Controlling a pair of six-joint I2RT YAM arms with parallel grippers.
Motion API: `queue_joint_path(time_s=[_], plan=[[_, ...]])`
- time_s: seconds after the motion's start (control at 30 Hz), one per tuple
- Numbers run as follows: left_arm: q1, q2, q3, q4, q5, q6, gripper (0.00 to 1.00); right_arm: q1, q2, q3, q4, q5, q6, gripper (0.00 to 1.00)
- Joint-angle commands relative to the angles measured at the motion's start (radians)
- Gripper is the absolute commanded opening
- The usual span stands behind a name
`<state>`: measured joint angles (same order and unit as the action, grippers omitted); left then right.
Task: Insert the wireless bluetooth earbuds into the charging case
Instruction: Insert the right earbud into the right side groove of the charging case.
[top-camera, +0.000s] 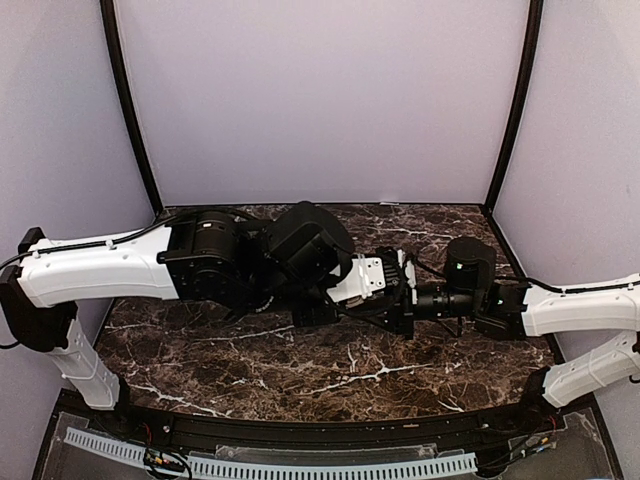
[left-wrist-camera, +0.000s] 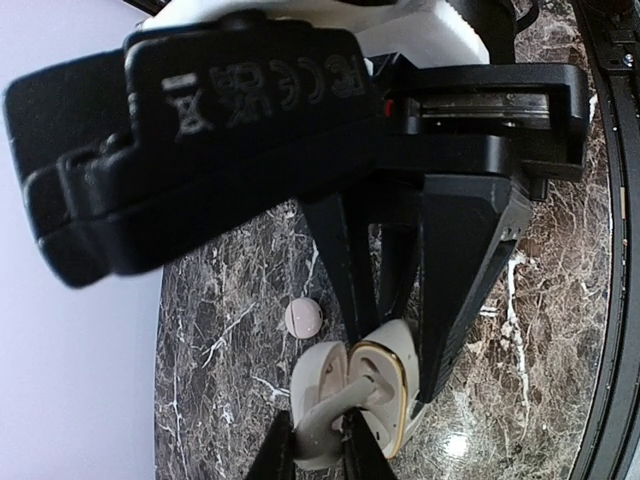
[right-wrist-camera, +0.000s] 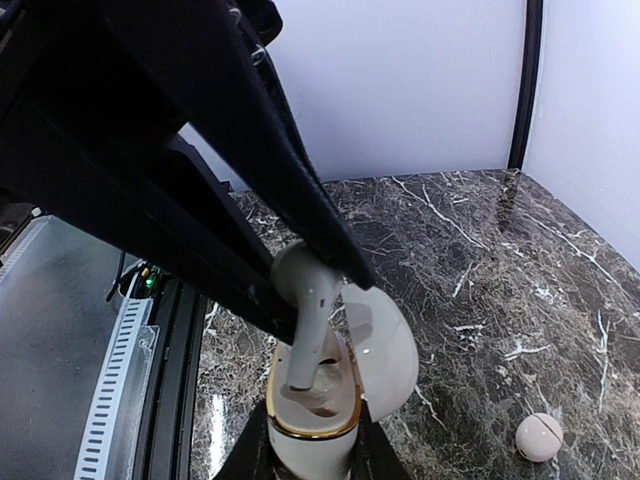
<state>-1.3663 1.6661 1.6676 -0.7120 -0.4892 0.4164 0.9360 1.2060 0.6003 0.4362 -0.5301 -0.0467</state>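
Note:
The charging case (right-wrist-camera: 311, 456) is white with a gold rim and stands open, its lid (right-wrist-camera: 388, 350) tipped back to the right. My right gripper (right-wrist-camera: 310, 462) is shut on its body. My left gripper (left-wrist-camera: 320, 447) is shut on the head of a white earbud (left-wrist-camera: 319, 419). In the right wrist view that earbud (right-wrist-camera: 312, 318) hangs from the left fingers with its stem tip down inside the open case. From the left wrist, the case (left-wrist-camera: 396, 345) shows between the right gripper's black fingers (left-wrist-camera: 455, 300). The top view hides the case and earbud behind the two wrists.
A small round white object (right-wrist-camera: 538, 437) with a seam lies on the dark marble table (top-camera: 300, 370) beyond the case, also in the left wrist view (left-wrist-camera: 303, 318). Both arms meet over the middle of the table. A black rail and a white slotted strip (top-camera: 300, 465) run along the near edge.

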Motion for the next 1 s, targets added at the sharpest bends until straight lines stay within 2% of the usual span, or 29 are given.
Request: queue_joint_path(time_s=[0.0, 0.57, 0.97], plan=[[-0.004, 0.012, 0.037, -0.041, -0.037, -0.004, 0.06, 0.009, -0.012, 0.031, 0.021, 0.009, 0.018, 0.0], [-0.008, 0.055, 0.088, -0.075, -0.063, -0.007, 0.06, 0.009, -0.001, 0.041, 0.036, 0.002, 0.07, 0.0], [-0.013, 0.072, 0.126, -0.127, 0.012, -0.015, 0.05, 0.009, -0.015, 0.034, 0.044, 0.012, 0.063, 0.0]])
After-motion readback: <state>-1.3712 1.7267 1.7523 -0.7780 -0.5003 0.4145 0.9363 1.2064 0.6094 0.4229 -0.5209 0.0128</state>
